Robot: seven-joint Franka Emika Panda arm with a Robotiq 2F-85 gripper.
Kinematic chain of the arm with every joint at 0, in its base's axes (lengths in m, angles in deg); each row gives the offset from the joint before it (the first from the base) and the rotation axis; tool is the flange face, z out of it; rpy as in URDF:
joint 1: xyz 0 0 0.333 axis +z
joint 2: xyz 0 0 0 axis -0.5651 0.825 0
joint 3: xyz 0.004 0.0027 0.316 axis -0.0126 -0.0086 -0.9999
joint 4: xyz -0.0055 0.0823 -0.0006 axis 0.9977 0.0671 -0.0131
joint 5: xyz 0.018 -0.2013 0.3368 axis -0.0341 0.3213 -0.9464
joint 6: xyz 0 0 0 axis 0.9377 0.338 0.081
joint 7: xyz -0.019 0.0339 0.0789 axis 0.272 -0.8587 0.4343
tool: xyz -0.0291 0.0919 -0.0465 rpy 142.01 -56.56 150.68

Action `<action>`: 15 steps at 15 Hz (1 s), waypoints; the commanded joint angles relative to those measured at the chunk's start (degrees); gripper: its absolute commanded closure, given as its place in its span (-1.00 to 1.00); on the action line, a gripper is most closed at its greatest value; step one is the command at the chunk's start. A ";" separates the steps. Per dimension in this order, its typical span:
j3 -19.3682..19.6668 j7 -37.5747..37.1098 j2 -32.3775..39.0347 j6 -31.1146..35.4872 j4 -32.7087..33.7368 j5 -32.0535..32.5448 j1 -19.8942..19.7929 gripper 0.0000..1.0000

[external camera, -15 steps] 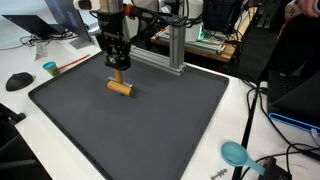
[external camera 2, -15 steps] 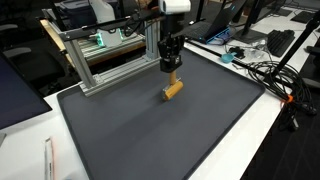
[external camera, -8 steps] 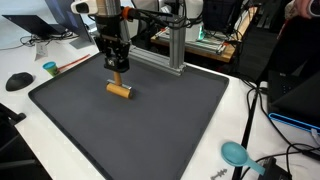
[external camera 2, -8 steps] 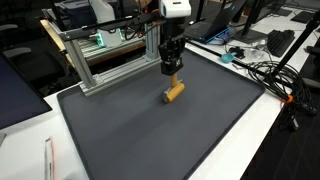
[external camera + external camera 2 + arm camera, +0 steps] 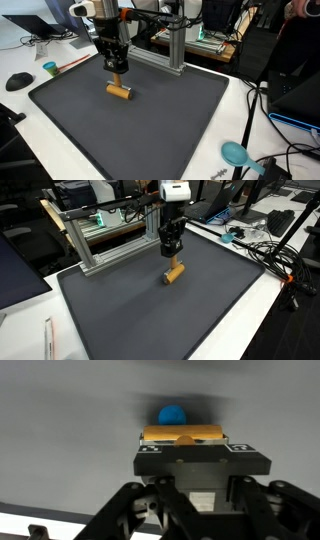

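My gripper (image 5: 117, 67) hangs over the far part of a dark grey mat (image 5: 160, 125), shut on a small orange-yellow piece (image 5: 182, 434). That piece shows as an orange stub under the fingers in an exterior view (image 5: 172, 251). Just beneath the gripper (image 5: 172, 253) a short wooden cylinder (image 5: 120, 90) is the head of a roller, joined by a metal frame to the held piece. The cylinder (image 5: 174, 273) points roughly along the mat's length. In the wrist view a blurred blue round shape (image 5: 172, 413) sits beyond the held piece; I cannot tell what it is.
An aluminium frame (image 5: 176, 45) stands along the mat's far edge, also seen in an exterior view (image 5: 100, 242). A teal cup (image 5: 49, 68) and a black mouse (image 5: 18, 81) sit on the white table. A teal round object (image 5: 235, 153) and cables (image 5: 265, 252) lie off the mat.
The gripper has come down slightly with the orange-yellow piece. The cylinder has moved down with it.
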 commanded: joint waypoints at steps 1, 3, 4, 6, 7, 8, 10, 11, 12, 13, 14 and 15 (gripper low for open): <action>0.31 1.49 0.93 -3.84 -0.16 -1.12 -0.75 0.56; 0.31 1.44 0.49 -3.19 -0.42 -1.25 -0.81 0.56; 0.11 1.95 0.30 -3.17 -0.51 -1.57 -0.95 0.56; 0.00 2.26 0.22 -4.51 -0.46 -1.76 -1.00 0.56; -0.04 2.50 0.24 -5.07 -0.49 -1.81 -1.03 0.56; -0.04 2.72 0.25 -5.42 -0.53 -1.86 -1.05 0.56; -0.12 3.36 0.23 -5.99 -0.52 -2.22 -1.21 0.56; -0.05 3.46 0.22 -6.32 -0.44 -2.24 -1.22 0.56; -0.04 3.67 0.17 -6.68 -0.38 -2.38 -1.29 0.56; -0.04 3.94 0.14 -6.93 -0.31 -2.48 -1.35 0.56; 0.00 4.12 0.16 -7.42 -0.19 -2.59 -1.41 0.56; 0.03 4.27 0.20 -7.50 -0.16 -2.66 -1.47 0.56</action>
